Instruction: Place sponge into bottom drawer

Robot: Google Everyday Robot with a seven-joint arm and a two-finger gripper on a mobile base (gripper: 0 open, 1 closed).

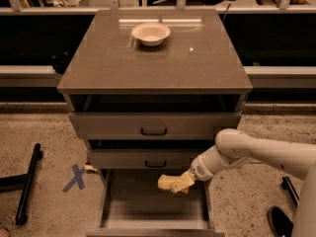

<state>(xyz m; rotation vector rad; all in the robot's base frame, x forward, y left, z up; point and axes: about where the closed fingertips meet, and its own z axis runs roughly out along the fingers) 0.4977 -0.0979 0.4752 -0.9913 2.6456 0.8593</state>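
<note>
The fingers of our gripper (183,180) are pinched on the right end of the pale yellow sponge (169,183). We hold it over the pulled-out bottom drawer (133,209), near its right wall and just under the middle drawer front (123,159). Our white arm (256,154) reaches in from the right. A white bowl (151,33) sits on the cabinet top (148,68).

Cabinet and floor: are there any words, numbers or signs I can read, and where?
"X": a blue cross mark on the floor, left of the bottom drawer.
No words or numbers anywhere else: none on the cabinet, the bowl, the sponge, or the gripper holding it over that drawer.
</note>
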